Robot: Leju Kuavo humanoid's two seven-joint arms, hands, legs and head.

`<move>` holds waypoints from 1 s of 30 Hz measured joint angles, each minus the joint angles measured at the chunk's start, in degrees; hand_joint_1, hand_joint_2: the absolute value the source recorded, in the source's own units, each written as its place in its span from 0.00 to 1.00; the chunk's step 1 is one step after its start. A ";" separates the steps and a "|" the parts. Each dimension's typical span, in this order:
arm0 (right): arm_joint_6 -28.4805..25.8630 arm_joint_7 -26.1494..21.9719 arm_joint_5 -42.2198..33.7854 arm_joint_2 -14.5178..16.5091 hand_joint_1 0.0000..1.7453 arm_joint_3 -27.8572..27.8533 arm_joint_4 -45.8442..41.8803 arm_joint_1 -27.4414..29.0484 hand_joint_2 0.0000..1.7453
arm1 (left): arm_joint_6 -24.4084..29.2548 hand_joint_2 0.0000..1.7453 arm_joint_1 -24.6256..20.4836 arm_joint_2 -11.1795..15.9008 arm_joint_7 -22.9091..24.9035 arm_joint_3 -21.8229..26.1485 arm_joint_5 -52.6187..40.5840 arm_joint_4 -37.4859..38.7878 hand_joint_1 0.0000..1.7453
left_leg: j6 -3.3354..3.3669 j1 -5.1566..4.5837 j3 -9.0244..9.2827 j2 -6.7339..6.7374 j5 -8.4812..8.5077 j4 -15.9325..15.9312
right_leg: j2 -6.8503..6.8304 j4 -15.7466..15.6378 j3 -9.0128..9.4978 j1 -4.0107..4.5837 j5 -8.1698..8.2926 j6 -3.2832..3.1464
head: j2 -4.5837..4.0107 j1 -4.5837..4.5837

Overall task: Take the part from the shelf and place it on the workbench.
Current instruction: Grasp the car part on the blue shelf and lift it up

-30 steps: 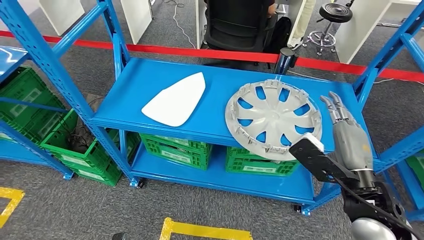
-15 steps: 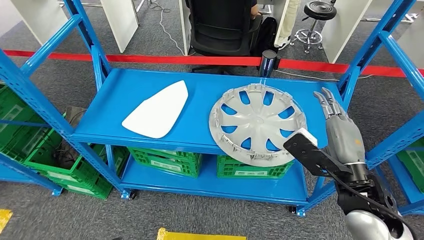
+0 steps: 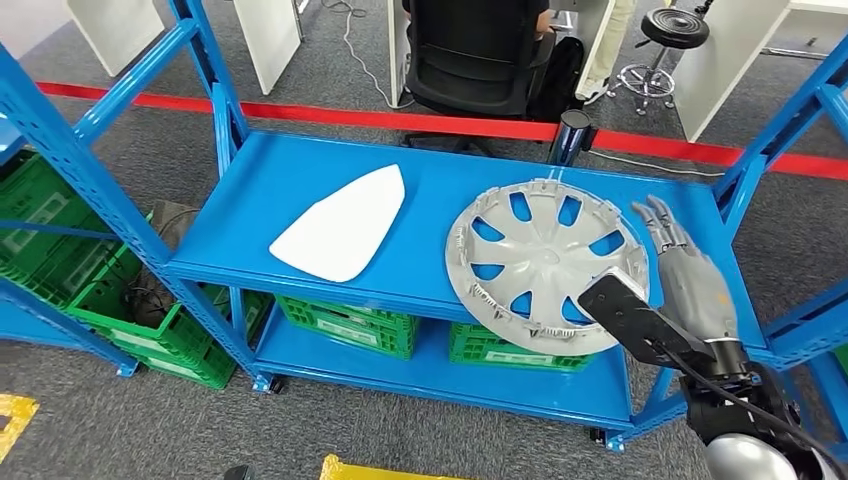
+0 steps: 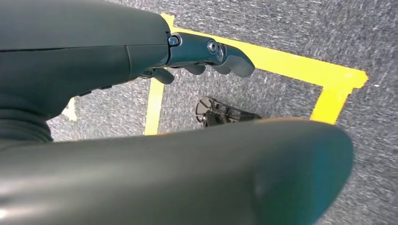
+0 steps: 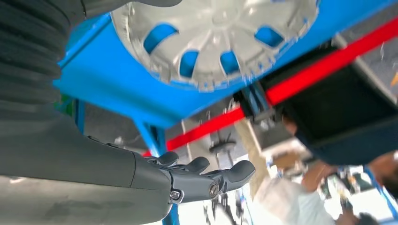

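Camera swung since half a second ago, whole rack sits differently in frame; right hand [image 3: 693, 283] still raised just beside the round grey plastic wheel cover [image 3: 545, 264], no contact, holding nothing, fingers [image 3: 660, 218] straight and slightly apart. Wheel cover lies flat on the upper blue metal shelf [image 3: 290, 180], its near edge overhanging the shelf front; the black wrist-camera bracket [image 3: 630, 315] covers part of that rim next to the hand. Right wrist view is motion-blurred: cover's spokes readable, background people and furniture smeared. Left hand [image 4: 206, 54] hangs over grey carpet with yellow floor tape [image 4: 291, 65], fingers extended, nothing in them; most of it is cut off by dark body parts. White flat triangular panel [image 3: 342, 222] lies on the same shelf, well apart from the right hand, on the far side of the cover. Green plastic crates [image 3: 345, 322] sit on the lower shelf, partly hidden under the upper one. Beyond the fingertips: red barrier tape [image 3: 400, 118], black office chair [image 3: 478, 50] with a seated person, head cut off.
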 joint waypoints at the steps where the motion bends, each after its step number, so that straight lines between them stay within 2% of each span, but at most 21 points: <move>1: 0.93 0.47 -1.65 0.00 0.00 0.20 0.14 -0.33 1.00 | -0.03 0.00 -0.05 0.00 0.16 0.00 0.03 0.00 0.00 | -0.31 -0.07 -0.01 -0.03 -0.10 0.01 | 0.01 -2.27 1.14 0.12 0.52 -0.31 | 0.00 0.08; 4: 3.19 1.71 -6.07 -0.03 0.00 0.91 0.55 -1.09 1.00 | -0.15 0.00 -0.07 0.01 0.69 0.00 0.15 0.00 0.00 | -1.34 0.04 -0.18 0.00 -0.14 -0.10 | 0.05 -3.64 2.01 0.39 0.50 -1.43 | 0.00 -0.16; 5: 3.56 1.93 -6.87 -0.03 0.00 1.18 0.69 -1.29 1.00 | -0.18 0.00 -0.07 0.02 0.78 0.00 0.18 0.00 0.00 | -1.29 0.06 -0.13 0.01 0.01 -0.21 | 0.06 -3.83 2.19 0.39 0.62 -1.51 | 0.00 -0.31; 8: 4.37 2.67 -8.24 -0.02 0.00 2.06 1.26 -2.01 1.00 | -0.43 0.00 -0.14 0.02 0.93 -0.01 0.20 0.00 0.00 | 0.24 -0.04 0.50 0.11 -0.17 -0.59 | 0.10 -4.06 2.61 0.49 0.66 -1.34 | 0.00 -1.16; 9: 4.56 2.88 -8.59 -0.02 0.00 2.40 1.52 -2.13 1.00 | -0.59 0.00 -0.16 0.01 1.03 -0.02 0.20 0.00 0.00 | 0.37 -0.02 0.70 0.13 -0.31 -0.70 | 0.10 -4.00 2.61 0.56 0.59 -1.46 | 0.00 -1.38; 14: 4.59 3.15 -9.59 -0.02 0.00 4.29 3.55 -2.35 1.00 | -1.12 0.00 -0.13 0.01 1.75 -0.02 0.16 0.00 0.00 | -0.49 0.05 0.98 0.14 0.07 -1.16 | 0.09 -3.92 2.57 0.66 0.49 -1.70 | 0.00 -2.14; 18: 4.33 2.78 -9.79 0.02 0.00 5.39 5.14 -2.41 1.00 | -1.20 0.00 -0.13 -0.01 1.80 -0.02 0.13 0.00 0.00 | -1.33 0.08 1.00 0.12 0.19 -1.29 | 0.07 -3.89 2.56 0.67 0.46 -1.75 | 0.00 -2.27; 23: 3.93 2.16 -10.12 0.22 0.00 6.52 7.01 -2.48 1.00 | -1.30 0.00 -0.13 0.00 1.81 -0.02 -0.14 0.00 0.00 | -1.41 -0.07 0.95 0.12 0.20 -1.29 | 0.07 -3.93 2.57 0.56 0.52 -1.70 | 0.00 -2.20; 30: 2.34 -1.14 -10.20 0.89 0.00 7.70 11.02 -2.48 1.00 | -1.52 0.00 -0.14 0.01 1.93 -0.04 -0.65 0.00 0.00 | -1.31 -0.34 0.86 0.12 0.26 -1.25 | 0.07 -4.10 2.60 0.28 0.68 -1.45 | 0.00 -2.15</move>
